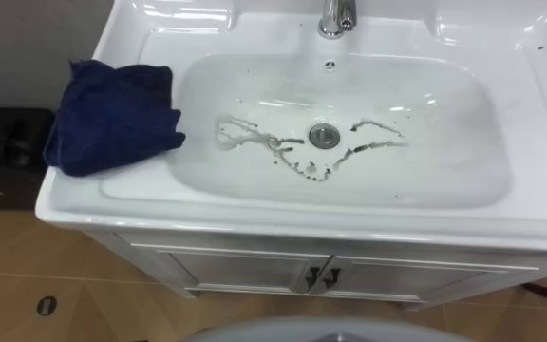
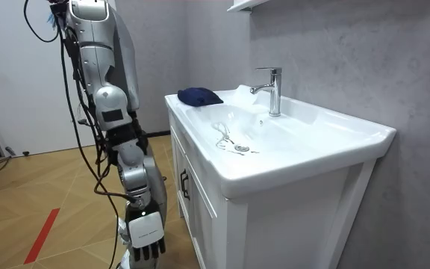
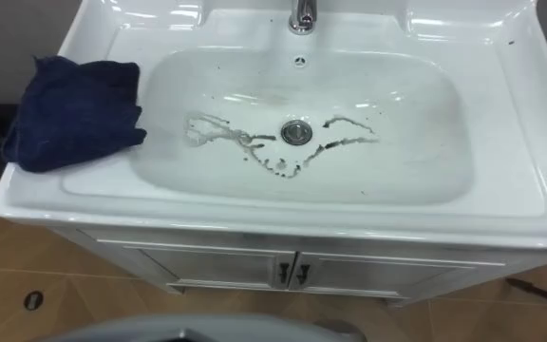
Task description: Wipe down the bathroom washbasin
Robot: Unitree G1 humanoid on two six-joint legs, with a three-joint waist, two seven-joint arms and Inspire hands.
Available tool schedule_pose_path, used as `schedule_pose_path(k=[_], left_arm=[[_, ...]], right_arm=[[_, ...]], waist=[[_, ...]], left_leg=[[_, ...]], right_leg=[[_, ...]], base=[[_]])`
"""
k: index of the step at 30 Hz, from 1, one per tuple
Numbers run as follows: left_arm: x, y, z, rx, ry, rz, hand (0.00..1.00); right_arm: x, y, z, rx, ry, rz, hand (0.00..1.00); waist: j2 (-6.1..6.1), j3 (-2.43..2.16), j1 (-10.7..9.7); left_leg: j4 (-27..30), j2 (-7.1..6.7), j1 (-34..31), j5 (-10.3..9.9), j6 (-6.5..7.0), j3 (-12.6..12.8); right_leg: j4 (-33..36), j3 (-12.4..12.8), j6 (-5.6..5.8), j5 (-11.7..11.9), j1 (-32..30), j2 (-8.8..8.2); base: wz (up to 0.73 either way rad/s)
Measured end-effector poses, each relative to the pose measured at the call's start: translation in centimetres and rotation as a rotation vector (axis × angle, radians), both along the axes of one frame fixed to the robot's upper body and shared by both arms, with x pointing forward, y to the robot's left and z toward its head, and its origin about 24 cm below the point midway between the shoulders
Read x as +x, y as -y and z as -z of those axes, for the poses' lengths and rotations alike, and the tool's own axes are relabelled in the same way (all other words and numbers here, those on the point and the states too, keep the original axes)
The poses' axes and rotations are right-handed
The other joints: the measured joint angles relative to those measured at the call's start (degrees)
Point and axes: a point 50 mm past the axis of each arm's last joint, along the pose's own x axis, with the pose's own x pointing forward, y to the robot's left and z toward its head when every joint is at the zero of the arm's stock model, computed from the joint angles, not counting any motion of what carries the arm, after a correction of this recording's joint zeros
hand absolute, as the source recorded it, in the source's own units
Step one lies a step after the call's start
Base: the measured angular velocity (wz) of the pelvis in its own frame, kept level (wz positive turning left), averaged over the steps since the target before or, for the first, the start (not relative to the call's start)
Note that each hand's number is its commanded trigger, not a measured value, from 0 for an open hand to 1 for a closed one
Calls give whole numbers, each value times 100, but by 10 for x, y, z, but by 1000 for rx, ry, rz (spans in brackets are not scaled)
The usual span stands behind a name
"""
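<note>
Basin (image 1: 463, 161): a white ceramic washbasin is seen from above, directly in front of the robot. It is unwiped, so the task is judged to be at its very start.
Vanity cabinet (image 1: 245, 277): the basin is carried on a white two-door cabinet. The robot is seen in the room view standing upright at the door side, so the bowl should come within arm's reach.
Cloth (image 1: 112, 114): a dark blue cloth lies bunched on the flat ledge at nine o'clock from the drain, just outside the bowl. It appears to be laid there as the wiping tool, on the side of the robot's left arm, and is touched by neither hand.
Dirt marks (image 1: 304, 169): thin dark streaks and specks are strung across the bowl floor, from a loop at nine o'clock of the drain, under it at six o'clock, out to three o'clock. This is judged to be what must be wiped away.
Faucet (image 1: 336, 17): a chrome tap is mounted at twelve o'clock on the back ledge, with no water seen running.
Right hand (image 2: 146, 237): in the room view it is hung low beside the cabinet front, fingers loose and pointing down, nothing held. It is taken for the right by its nearness to the camera.
Drain (image 1: 323, 135): a round metal drain is set at the bowl's centre.
</note>
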Motion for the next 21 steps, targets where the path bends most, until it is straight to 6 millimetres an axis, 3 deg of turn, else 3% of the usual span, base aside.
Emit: schedule_pose_path(k=[9,21], left_arm=[[6,1,0,-5,10,17,0],[7,3,0,2,34,-32,0]], right_arm=[[-3,-2,0,35,-53,-136,0],[0,-4,1,42,-52,-124,0]], waist=[[30,-1,36],[-14,-7,37]], left_leg=[[-16,1,-30,12,-21,-72],[-9,-5,-22,13,-23,-86]], right_leg=[[-10,3,-10,0,-21,18],[-74,-13,-9,1,36,21]], base=[[4],[0]])
